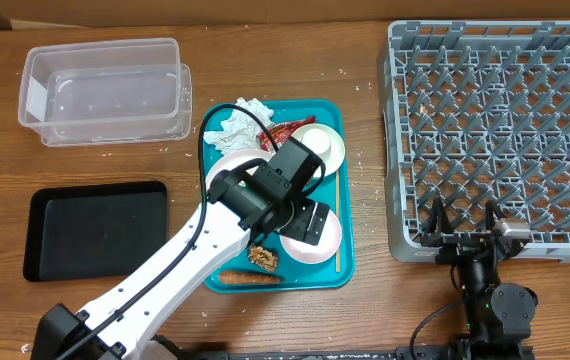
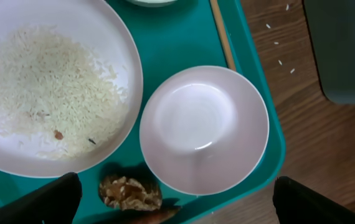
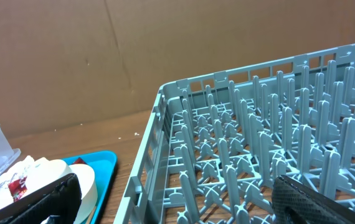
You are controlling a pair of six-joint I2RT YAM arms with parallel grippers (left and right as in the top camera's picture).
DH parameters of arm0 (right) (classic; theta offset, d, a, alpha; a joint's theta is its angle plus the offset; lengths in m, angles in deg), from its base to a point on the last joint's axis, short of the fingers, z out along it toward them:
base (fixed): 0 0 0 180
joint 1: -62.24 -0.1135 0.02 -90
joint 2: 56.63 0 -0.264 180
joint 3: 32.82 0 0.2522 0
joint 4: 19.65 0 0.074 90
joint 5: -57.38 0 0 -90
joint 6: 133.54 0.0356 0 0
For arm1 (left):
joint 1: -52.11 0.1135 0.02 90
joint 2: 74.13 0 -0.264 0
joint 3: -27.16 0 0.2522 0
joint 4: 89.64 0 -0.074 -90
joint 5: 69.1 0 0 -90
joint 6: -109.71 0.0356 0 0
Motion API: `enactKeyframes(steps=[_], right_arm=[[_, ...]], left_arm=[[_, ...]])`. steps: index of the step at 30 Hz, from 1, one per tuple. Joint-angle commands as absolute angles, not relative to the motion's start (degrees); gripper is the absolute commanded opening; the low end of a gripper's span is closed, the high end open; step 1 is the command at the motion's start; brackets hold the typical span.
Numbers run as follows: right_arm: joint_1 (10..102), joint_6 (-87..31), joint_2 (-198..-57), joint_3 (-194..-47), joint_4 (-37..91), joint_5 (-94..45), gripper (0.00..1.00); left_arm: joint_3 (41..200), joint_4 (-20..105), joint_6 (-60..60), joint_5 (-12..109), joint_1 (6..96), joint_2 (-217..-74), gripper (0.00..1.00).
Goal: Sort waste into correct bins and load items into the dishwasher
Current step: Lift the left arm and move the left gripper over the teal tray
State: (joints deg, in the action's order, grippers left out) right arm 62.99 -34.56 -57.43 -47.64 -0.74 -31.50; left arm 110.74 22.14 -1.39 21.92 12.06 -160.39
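On the teal tray [image 1: 337, 262] lie a crumpled napkin [image 1: 240, 120], a red wrapper [image 1: 283, 130], a brown lump [image 1: 263, 257] and a carrot [image 1: 250, 277]. A white bowl [image 1: 323, 145] stands at its back right. My left gripper [image 1: 305, 222] is open and empty above another small bowl [image 2: 205, 127]. This bowl sits beside the plate [image 2: 47, 87], which holds loose rice. The brown lump [image 2: 131, 191] lies well below the fingers [image 2: 177, 208]. My right gripper [image 1: 462, 215] is open and empty at the front edge of the grey dish rack [image 1: 495, 130]. The cup is hidden.
A clear tub [image 1: 105, 90] stands at the back left and a black tray [image 1: 95, 230] at the front left. A wooden chopstick [image 1: 336, 220] lies along the teal tray's right side. Rice grains [image 2: 280, 43] are scattered on the table beside the tray.
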Motion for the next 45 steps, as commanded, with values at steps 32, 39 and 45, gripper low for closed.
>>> enactKeyframes(steps=[32, 39, 45], right_arm=[[63.1, -34.8, -56.8, -47.0, -1.2, -31.5, 1.0], [63.1, -34.8, -56.8, -47.0, -1.2, -31.5, 1.0], [63.1, -34.8, -56.8, -47.0, -1.2, -31.5, 1.0]], left_arm=[[112.1, 26.7, -7.1, 18.8, 20.2, -161.0, 0.66], [112.1, 33.9, -4.1, 23.6, 20.9, -161.1, 0.71], [112.1, 35.6, -2.9, 21.3, 20.9, -163.6, 0.7]])
